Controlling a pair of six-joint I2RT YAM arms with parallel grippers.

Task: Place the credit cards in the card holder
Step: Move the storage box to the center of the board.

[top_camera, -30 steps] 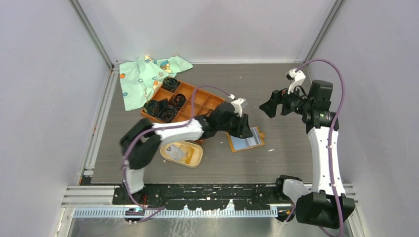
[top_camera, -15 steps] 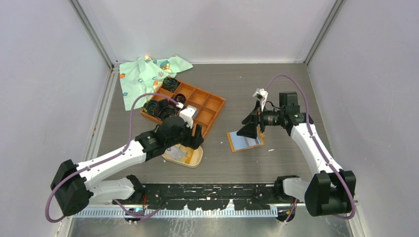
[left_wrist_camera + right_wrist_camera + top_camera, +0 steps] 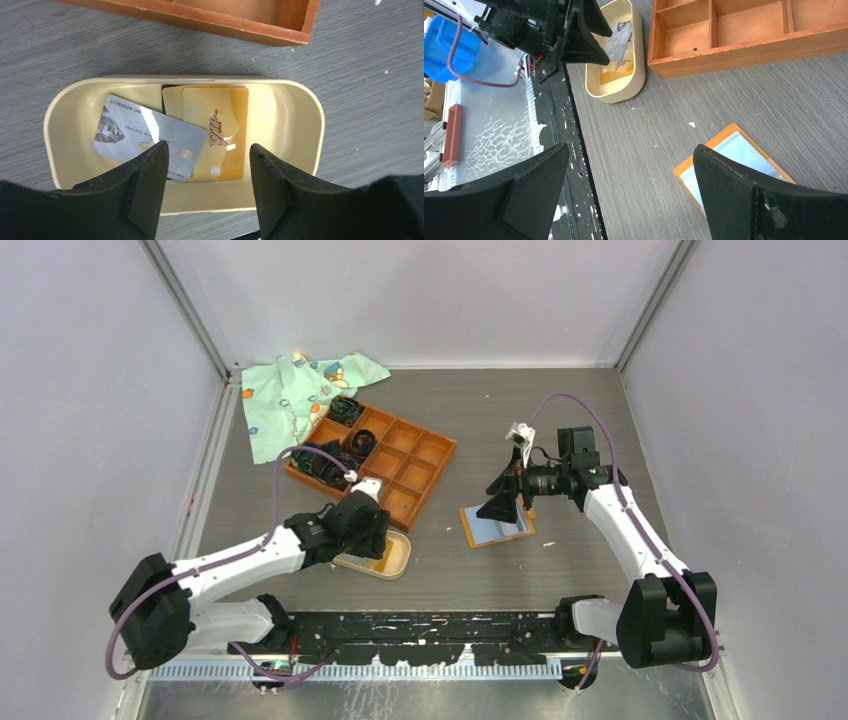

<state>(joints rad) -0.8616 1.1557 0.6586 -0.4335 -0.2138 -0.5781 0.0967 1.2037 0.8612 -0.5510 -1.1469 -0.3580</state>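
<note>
Credit cards (image 3: 220, 115): silver, gold, overlapped inside beige tray (image 3: 309, 115), centre frame. Left gripper (image 3: 207, 147): parted, empty, above them. Right gripper (image 3: 630, 147): wide, empty, near card holder. Risk: a left fingertip could snag the silver card (image 3: 145, 135), dragging it out.

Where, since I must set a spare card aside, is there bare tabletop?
Bare: the strip between beige tray and orange card holder; also the far tabletop beyond the card holder. Crowded: the left, with cloth, grid tray and left gripper.

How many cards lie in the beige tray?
4: silver card left, gold VIP card right, second gold edge and dark edge beneath it; others may be hidden.
</note>
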